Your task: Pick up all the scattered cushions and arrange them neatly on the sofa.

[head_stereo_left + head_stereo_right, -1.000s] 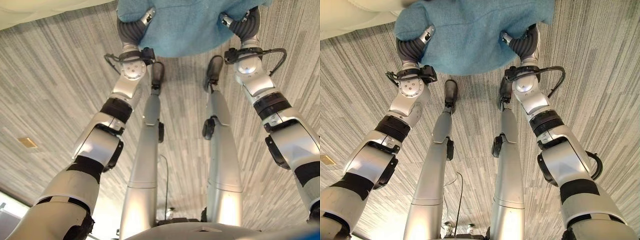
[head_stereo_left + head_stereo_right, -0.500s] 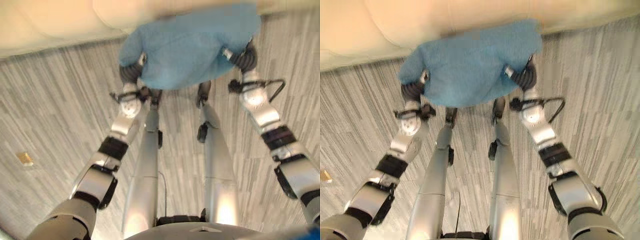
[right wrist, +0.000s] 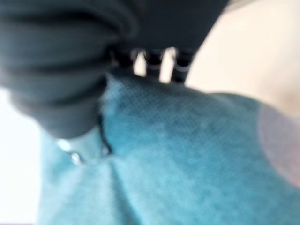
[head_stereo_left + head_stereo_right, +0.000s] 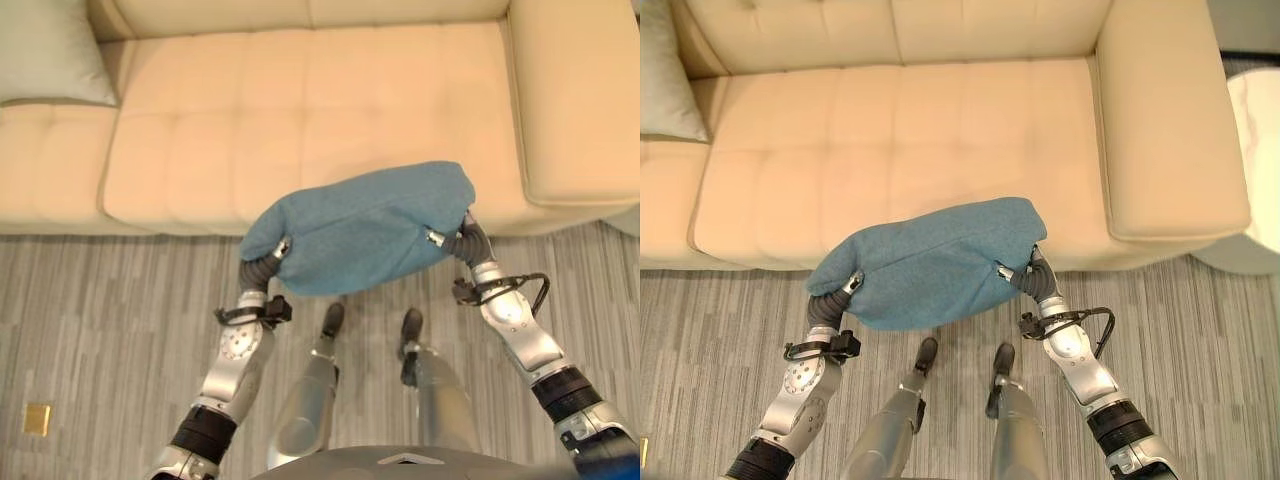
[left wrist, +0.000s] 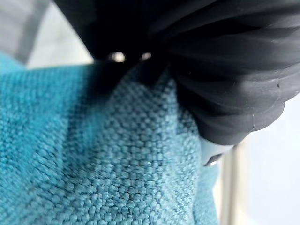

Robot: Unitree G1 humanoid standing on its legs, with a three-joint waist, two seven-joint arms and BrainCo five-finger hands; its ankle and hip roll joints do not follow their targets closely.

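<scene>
Left eye view: blue cushion (image 4: 365, 228) lengthwise along the sofa (image 4: 300, 110) front.

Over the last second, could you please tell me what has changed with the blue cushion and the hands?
The view has tilted up, so the cream sofa now shows. The blue cushion has been lifted higher over the floor in front of the sofa. Unchanged: the left hand and right hand still hold its two ends.

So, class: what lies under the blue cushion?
Under the blue cushion lies grey floor. Both hands' fingers are covered by it.
</scene>
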